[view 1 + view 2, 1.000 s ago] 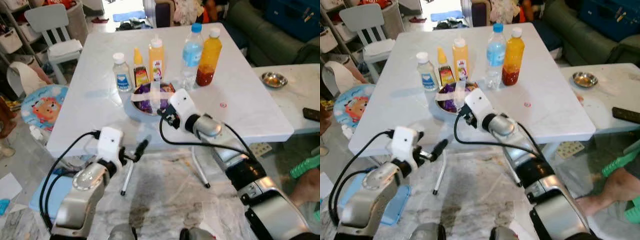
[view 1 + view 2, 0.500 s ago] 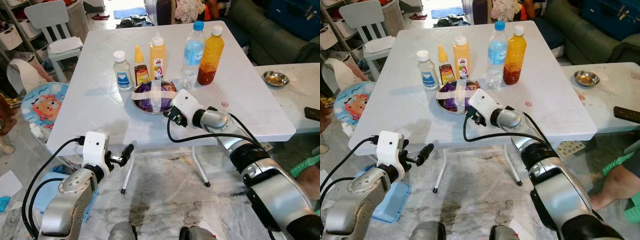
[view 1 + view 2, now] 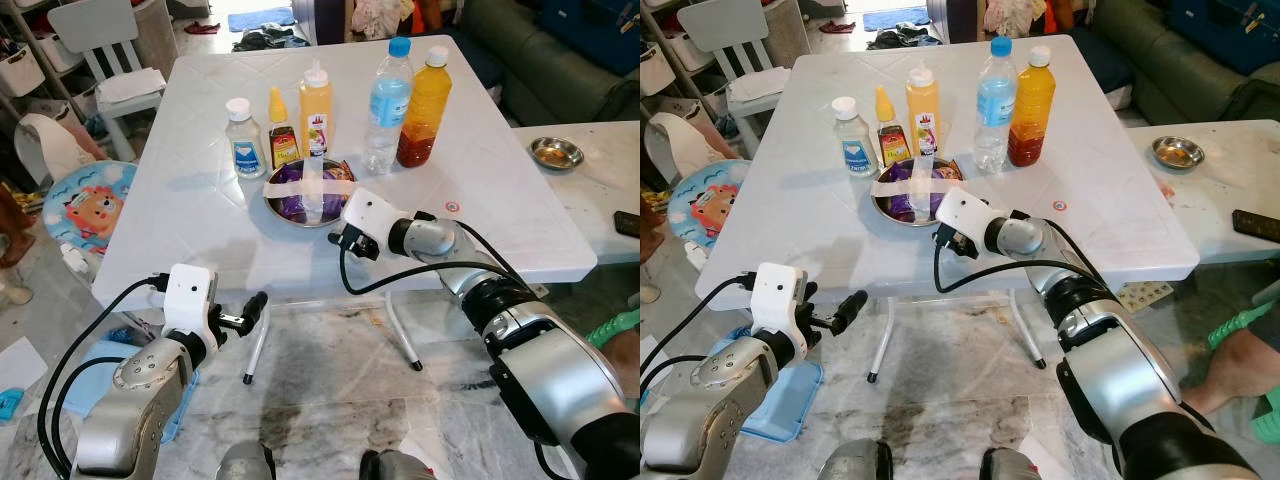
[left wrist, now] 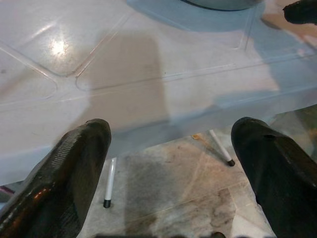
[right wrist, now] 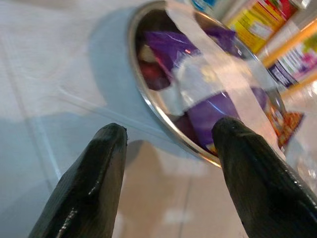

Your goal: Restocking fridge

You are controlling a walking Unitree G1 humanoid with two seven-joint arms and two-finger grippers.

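Reach toward the steel bowl [image 3: 305,194]
Right gripper [image 3: 338,238], jaws spread, sits just short of its rim; next, close on it. Left gripper [image 3: 258,300] idles, also spread.

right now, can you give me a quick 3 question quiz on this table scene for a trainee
1. True or false: the right gripper is shut on the rim of the metal bowl.
2. Multiple choice: which item stands farthest to the robot's left in the row behind the bowl? A) the blue-capped water bottle B) the small white-capped bottle C) the orange juice bottle
3. Fill in: the left gripper hangs just off the near edge of the white ____.

Key
1. False: its fingers are open, beside the bowl's near rim, and the bowl holds purple packets under tape.
2. B
3. table
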